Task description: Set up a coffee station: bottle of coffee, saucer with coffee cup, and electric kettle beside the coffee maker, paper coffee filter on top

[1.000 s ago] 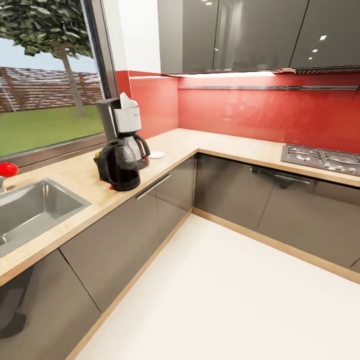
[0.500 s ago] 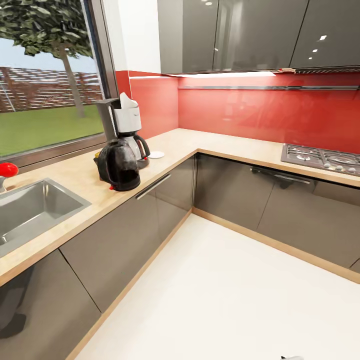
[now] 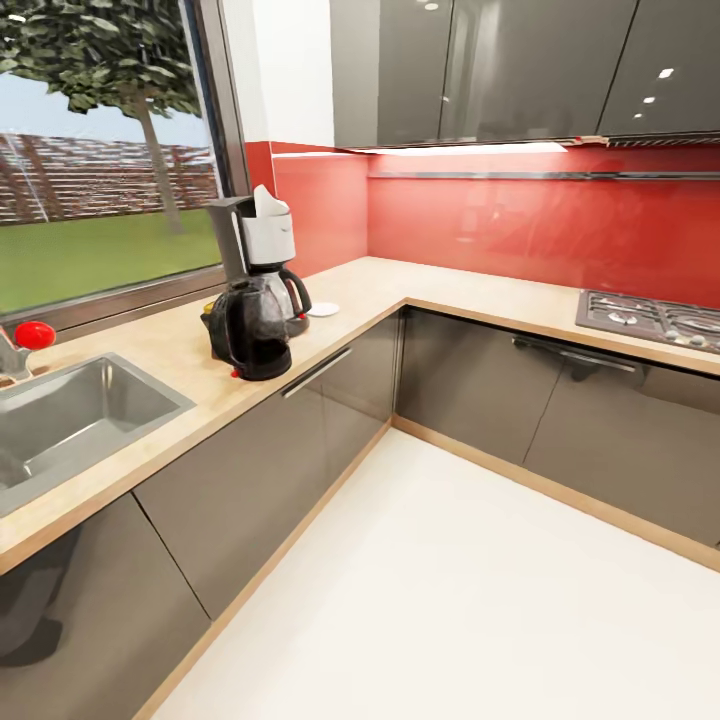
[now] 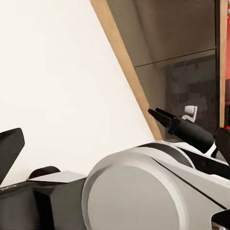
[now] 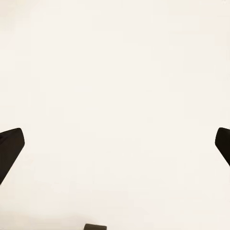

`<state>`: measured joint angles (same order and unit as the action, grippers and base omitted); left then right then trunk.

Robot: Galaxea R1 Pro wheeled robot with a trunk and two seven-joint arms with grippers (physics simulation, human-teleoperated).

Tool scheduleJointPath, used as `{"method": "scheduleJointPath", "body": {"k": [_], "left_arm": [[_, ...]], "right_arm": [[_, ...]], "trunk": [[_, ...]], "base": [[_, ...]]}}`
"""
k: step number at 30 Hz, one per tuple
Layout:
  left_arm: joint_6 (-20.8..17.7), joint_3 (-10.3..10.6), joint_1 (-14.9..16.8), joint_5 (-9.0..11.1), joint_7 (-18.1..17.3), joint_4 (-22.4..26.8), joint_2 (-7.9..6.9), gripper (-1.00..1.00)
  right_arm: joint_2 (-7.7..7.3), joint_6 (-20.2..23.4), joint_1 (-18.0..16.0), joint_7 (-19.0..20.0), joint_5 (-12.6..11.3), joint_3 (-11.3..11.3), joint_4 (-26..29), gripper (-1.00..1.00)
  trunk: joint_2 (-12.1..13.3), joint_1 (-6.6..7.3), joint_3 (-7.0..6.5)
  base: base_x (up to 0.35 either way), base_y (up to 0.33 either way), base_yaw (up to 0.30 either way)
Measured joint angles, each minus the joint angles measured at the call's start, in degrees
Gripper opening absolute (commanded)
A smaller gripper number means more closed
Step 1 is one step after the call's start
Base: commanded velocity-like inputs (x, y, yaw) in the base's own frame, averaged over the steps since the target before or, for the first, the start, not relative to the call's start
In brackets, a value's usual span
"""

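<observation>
right claw (image 5: 115, 143): fingers spread wide, tips at both edges of the wrist view, nothing between them, pale floor (image 5: 115, 72) behind

left claw (image 4: 120, 153): fingers also spread, one dark tip (image 4: 9, 146) at each edge of its wrist view, nothing pinched. A white-grey arm joint (image 4: 143, 191) sits in front of that camera; past it the right claw shows as a black pointed pair of tips close together, with a cabinet base and wood plinth (image 4: 127, 72) beyond

head view, outward: worktop (image 3: 170, 350) is L-shaped, pale beige, over glossy dark grey cabinets (image 3: 250, 470), red splashback behind

coffee maker (image 3: 262, 255) stands upright on the worktop under the window (image 3: 100, 170). Filter (image 3: 268, 202): white cone sticking up out of the top of the maker

kettle (image 3: 250, 330) stands just in front of the maker, partly covering the carafe, near the worktop's front edge, red dot at its base

saucer (image 3: 323, 309): small white disc on the worktop just beside the maker, on the corner side; cannot tell if a cup is on it

coffee bottle (image 3: 208, 309): only a sliver of yellow peeking from behind the kettle on the sink side

sink (image 3: 70, 420) is well apart on the far side from the corner, red-knobbed tap (image 3: 30, 337) beside it. Gas hob (image 3: 650, 320) sits on the other leg of the worktop
</observation>
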<state>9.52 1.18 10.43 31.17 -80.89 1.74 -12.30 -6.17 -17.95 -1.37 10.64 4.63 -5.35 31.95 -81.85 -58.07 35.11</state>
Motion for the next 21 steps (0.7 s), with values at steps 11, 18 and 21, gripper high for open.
{"method": "scheduleJointPath", "body": {"k": [11, 18, 21], "left_arm": [[0.00, 0.00, -0.01, 0.02, 1.84, 0.06, 0.00, 1.00], [0.00, 0.00, -0.02, 0.04, 1.93, 0.06, 0.00, 1.00], [0.00, 0.00, -0.02, 0.03, 1.94, 0.06, 0.00, 1.00]], "right_arm": [[0.05, 0.02, -0.01, 0.02, -0.02, 0.00, 0.05, 1.00], [0.05, 0.03, -0.02, -0.02, -0.02, 0.01, 0.05, 1.00], [0.05, 0.04, -0.02, -0.02, -0.02, 0.01, 0.05, 1.00]], "trunk": [[0.00, 0.00, 0.00], [0.00, 0.00, 0.00], [0.00, 0.00, 0.00]], "base": [[0.000, 0.000, 0.071], [0.000, 0.000, 0.260], [0.000, 0.000, 0.268]]}}
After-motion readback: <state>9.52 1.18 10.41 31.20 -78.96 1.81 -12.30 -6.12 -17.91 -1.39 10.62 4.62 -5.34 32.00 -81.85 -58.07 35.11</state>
